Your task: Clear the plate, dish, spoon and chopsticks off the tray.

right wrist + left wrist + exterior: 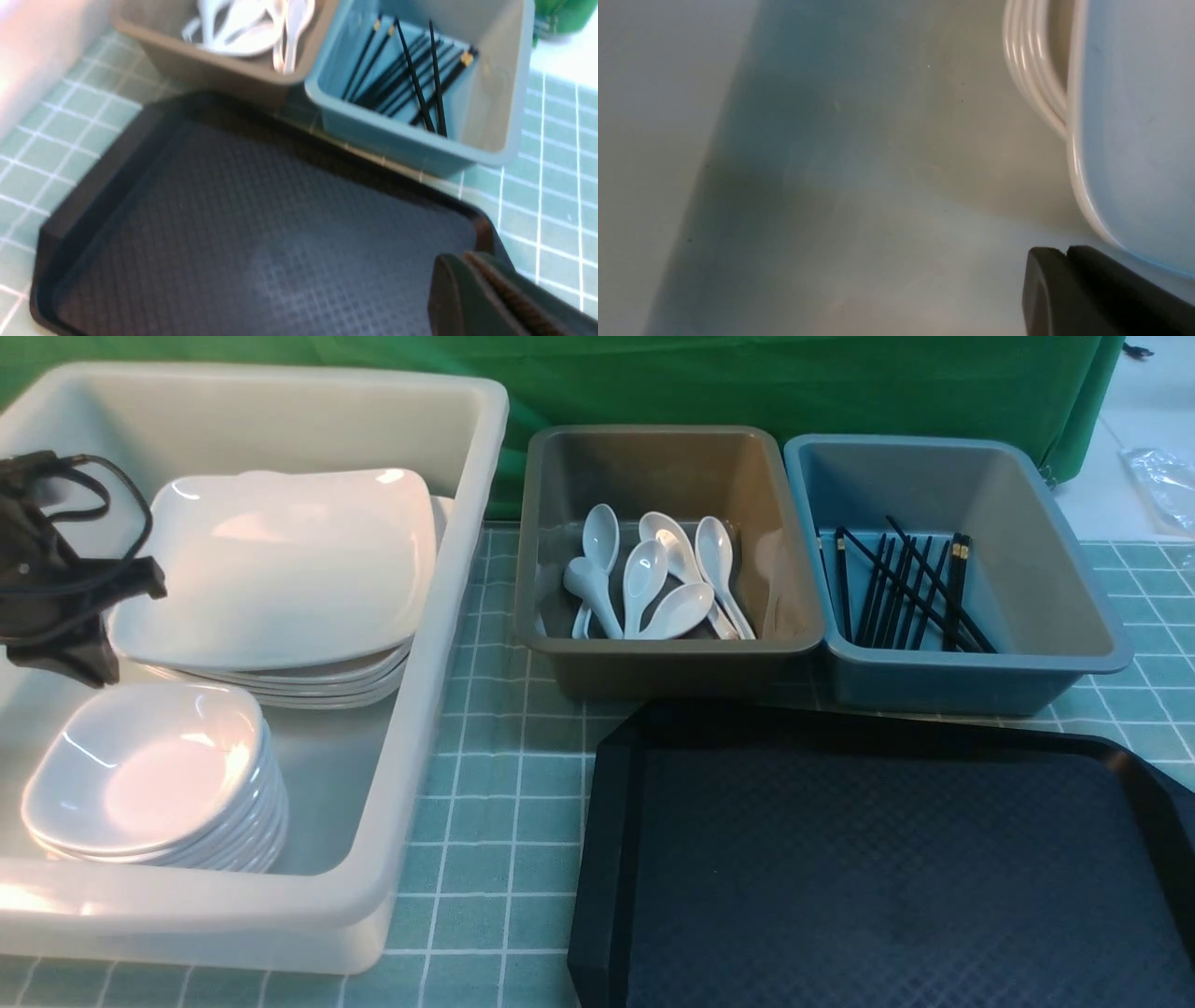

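The left pincer was closed, its two black fingers pressed together with nothing between them. It hung inside a large white tub. Just beside its tips lay the corner of the plate, the top one of a stack of like plates. Whether the tips touched the plate's rim could not be told. Near the same pincer, on its side towards the robot, stood a stack of small deep white dishes in the same tub.

The right pincer was also closed and held nothing. It was out of the front view. It hovered over a corner of the black tray, which lay on the checked green table. Beyond this pincer, past the tray's far rim, stood a blue tub with the chopsticks lying in it in a loose bundle. Farther off from the pincer, touching the blue tub's side, stood a grey-brown tub that held several white spoons. Both tubs stood well apart from the left pincer, across a strip of table from the white tub.
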`<control>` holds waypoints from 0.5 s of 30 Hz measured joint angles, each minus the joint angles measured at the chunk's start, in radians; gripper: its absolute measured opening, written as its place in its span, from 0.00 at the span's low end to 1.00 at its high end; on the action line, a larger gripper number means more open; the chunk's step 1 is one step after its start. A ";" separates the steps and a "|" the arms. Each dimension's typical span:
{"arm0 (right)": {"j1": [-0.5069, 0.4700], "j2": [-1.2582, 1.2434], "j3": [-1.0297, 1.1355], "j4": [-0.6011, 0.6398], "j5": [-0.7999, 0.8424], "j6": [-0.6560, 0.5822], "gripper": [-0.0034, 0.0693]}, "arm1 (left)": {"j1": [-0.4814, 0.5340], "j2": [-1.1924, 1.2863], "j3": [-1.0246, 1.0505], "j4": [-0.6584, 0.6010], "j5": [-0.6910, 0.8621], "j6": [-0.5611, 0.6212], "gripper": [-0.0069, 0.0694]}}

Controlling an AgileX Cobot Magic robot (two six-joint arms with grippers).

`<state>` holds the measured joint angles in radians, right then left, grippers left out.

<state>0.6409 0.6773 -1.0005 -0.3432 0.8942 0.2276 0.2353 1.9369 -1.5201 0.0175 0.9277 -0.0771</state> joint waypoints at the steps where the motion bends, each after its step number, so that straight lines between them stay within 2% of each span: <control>1: 0.000 0.000 0.000 0.000 -0.001 0.000 0.07 | 0.000 0.001 0.000 0.000 -0.002 0.000 0.10; 10: 0.000 0.000 0.000 0.000 -0.018 0.042 0.07 | 0.015 0.033 -0.047 -0.017 -0.138 0.009 0.10; 15: 0.000 0.000 0.000 0.006 -0.013 0.051 0.07 | 0.054 0.058 -0.162 -0.028 -0.018 0.003 0.10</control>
<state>0.6409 0.6773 -1.0005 -0.3376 0.8815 0.2784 0.2896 1.9946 -1.6824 -0.0104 0.9101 -0.0741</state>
